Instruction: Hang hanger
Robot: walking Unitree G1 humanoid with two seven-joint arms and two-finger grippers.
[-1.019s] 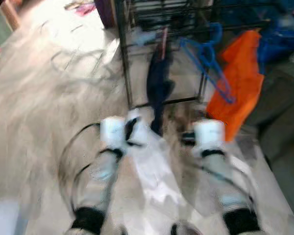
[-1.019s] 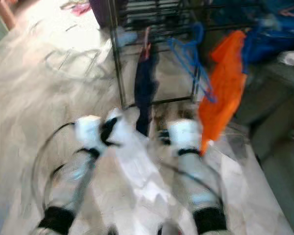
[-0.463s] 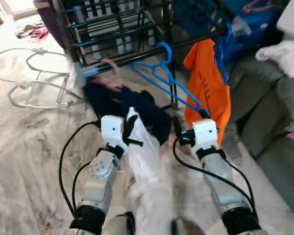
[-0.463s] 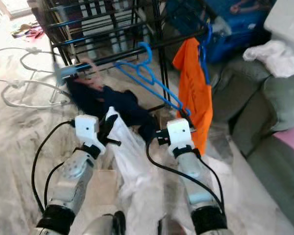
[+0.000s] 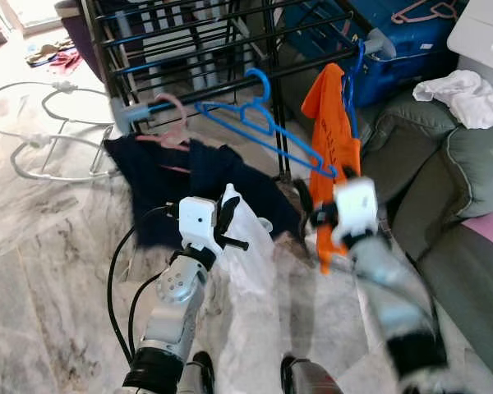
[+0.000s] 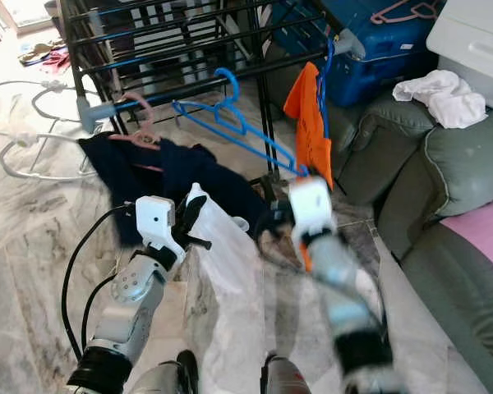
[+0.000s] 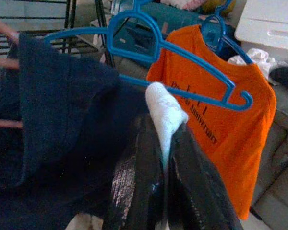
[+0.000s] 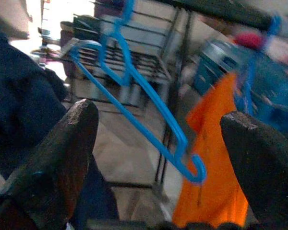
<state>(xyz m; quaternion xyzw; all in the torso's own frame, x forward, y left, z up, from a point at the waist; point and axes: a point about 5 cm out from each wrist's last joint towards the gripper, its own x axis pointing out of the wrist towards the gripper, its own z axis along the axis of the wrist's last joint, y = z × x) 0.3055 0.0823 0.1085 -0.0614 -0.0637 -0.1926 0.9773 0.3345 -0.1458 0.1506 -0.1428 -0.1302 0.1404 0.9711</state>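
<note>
Left end effector (image 7: 165,158) clamped on white cloth (image 5: 251,246) | right end effector (image 8: 158,158) apart near blue hanger (image 5: 267,131)

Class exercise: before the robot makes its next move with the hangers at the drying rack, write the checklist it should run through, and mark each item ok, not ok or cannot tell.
1. Left gripper shut on the white cloth: ok.
2. Right gripper open: ok.
3. Empty blue hanger hooked on the drying rack: ok.
4. Right gripper near the hanger's lower end: ok.
5. Orange shirt hung on its own hanger: ok.
6. Dark blue garment hanging securely on the pink hanger: cannot tell.
</note>
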